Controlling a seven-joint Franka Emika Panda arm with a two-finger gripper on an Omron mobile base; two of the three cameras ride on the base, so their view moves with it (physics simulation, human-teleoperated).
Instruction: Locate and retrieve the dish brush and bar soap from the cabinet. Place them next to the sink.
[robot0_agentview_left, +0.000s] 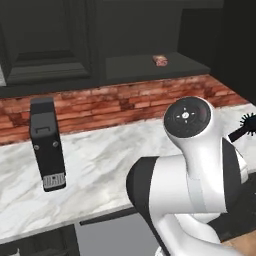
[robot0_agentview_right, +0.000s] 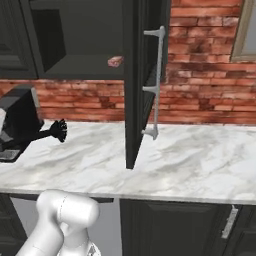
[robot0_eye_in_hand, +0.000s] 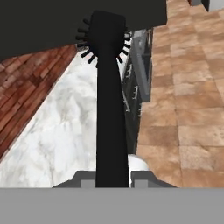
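Observation:
The black dish brush (robot0_eye_in_hand: 108, 109) runs straight up the hand view, its spiky round head (robot0_eye_in_hand: 105, 35) away from the hand. My gripper (robot0_eye_in_hand: 113, 178) is shut on the low end of its handle. The brush (robot0_agentview_left: 245, 125) hangs above the marble counter at the right, its handle passing behind my arm. It shows again as the brush (robot0_agentview_right: 57, 130) at the left. The small reddish bar soap (robot0_agentview_left: 160, 60) lies on the shelf of the open dark cabinet (robot0_agentview_left: 150, 70); the bar soap (robot0_agentview_right: 115, 61) sits left of the open door. The sink is out of view.
The cabinet's open door (robot0_agentview_right: 134, 100) with a long silver handle (robot0_agentview_right: 156, 82) juts out over the white marble counter (robot0_agentview_right: 200, 160). A tall black appliance (robot0_agentview_left: 47, 145) stands on the counter at the left. A red brick wall (robot0_agentview_left: 100, 102) backs the counter.

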